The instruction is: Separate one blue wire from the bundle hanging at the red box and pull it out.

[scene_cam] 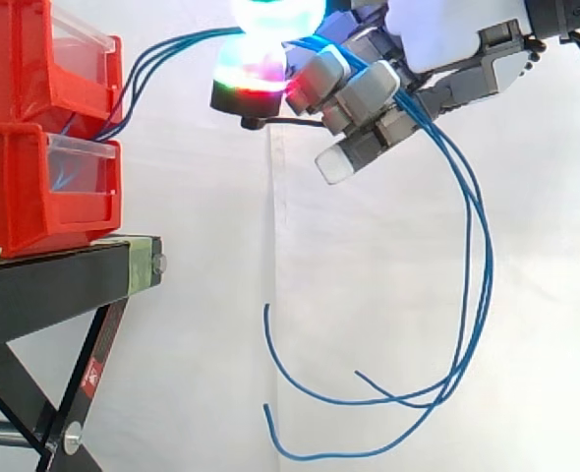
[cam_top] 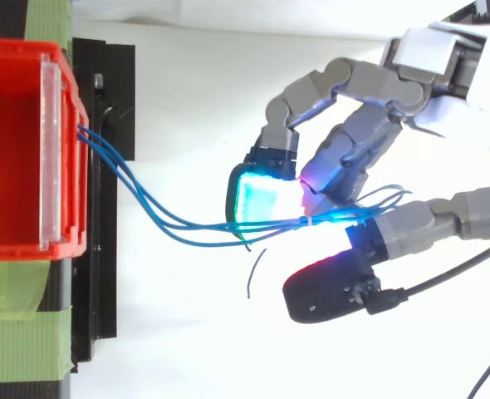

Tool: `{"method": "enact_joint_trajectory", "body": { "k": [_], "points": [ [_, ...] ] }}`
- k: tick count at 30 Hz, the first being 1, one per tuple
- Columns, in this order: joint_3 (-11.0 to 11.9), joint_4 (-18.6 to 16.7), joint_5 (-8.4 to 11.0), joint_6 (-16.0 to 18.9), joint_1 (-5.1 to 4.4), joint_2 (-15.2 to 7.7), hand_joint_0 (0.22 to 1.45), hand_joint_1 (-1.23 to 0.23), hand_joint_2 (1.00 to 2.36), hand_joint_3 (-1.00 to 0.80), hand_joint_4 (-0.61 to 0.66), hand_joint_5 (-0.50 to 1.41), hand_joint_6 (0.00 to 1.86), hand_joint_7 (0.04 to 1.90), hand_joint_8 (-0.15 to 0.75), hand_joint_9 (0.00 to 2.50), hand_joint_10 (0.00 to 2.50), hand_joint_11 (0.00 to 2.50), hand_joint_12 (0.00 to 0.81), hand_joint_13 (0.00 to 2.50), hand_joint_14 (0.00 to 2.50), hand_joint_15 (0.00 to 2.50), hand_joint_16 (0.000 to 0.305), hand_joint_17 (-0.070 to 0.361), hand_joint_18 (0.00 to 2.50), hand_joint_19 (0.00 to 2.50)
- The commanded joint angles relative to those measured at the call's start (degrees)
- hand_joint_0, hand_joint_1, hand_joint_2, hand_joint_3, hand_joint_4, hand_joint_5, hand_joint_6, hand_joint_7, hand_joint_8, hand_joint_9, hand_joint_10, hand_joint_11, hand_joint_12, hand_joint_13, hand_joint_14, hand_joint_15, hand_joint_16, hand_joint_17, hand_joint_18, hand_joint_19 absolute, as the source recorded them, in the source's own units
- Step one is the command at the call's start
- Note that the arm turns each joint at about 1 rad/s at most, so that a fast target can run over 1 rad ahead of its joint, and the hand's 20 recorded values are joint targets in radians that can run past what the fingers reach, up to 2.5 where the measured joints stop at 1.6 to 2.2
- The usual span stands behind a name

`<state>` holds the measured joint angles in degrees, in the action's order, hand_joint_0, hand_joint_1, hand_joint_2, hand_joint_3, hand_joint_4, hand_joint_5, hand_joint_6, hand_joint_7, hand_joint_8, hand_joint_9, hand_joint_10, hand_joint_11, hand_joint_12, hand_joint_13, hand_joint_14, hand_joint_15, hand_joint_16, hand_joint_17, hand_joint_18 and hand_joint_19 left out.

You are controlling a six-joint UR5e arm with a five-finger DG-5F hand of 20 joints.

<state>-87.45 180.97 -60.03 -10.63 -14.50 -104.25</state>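
Basically mid-task: the blue wires (cam_top: 197, 225) run as a bundle from the front of the red bin (cam_top: 72, 208) across the gap into the hand (cam_top: 361, 158). Several strands travel together, close side by side, and no single one looks split off yet. None is pulled out either, since all of them are anchored at the bin end. In the side view the slack passes through the hand and drops behind it in long loose loops (scene_cam: 369, 401), with free ends dangling low, well apart from the bin.

The hand is closed on the bundle, with its fingers on either side of the wires. The glowing cyan fingertip (cam_top: 262, 199) sits right at the strands. The hand hangs well clear of the bins, level with the upper one, and the black stand (scene_cam: 44, 275) is below them.

Left to do, as I judge it: isolate one strand, then draw it free.
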Motion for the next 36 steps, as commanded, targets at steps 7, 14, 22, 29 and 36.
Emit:
{"method": "enact_joint_trajectory", "body": {
  "k": [7,14,22,29,36],
  "points": [
    [0.0,0.17,0.0,0.0,0.0,0.01,0.51,-0.73,1.01,-0.42,0.21,-0.18,0.89,0.88,0.362,1.04,0.11,1.57,0.46,1.11,0.31,1.5,0.054,0.121,0.82,0.56],
    [0.0,0.17,0.0,0.09,0.0,0.01,0.58,-0.75,1.02,-0.29,0.19,-0.18,0.89,0.9,0.332,1.07,0.03,1.62,0.43,1.12,0.24,1.54,0.05,0.112,0.79,0.58],
    [0.0,0.17,0.0,0.17,0.0,0.01,0.6,-0.76,1.02,-0.22,0.13,-0.17,0.91,0.9,0.329,1.08,0.04,1.62,0.423,1.12,0.2,1.56,0.049,0.11,0.81,0.58],
    [0.0,0.08,0.0,0.26,0.0,0.01,0.64,-0.87,1.02,-0.18,0.1,-0.19,0.92,0.88,0.319,1.04,0.07,1.62,0.431,1.12,0.17,1.61,0.049,0.111,0.81,0.56],
    [0.0,-0.01,0.0,0.26,0.0,0.01,0.67,-0.91,1.02,-0.21,0.07,-0.2,0.93,0.9,0.314,1.01,0.08,1.62,0.427,1.1,0.09,1.63,0.05,0.111,0.8,0.55]
  ]
}}
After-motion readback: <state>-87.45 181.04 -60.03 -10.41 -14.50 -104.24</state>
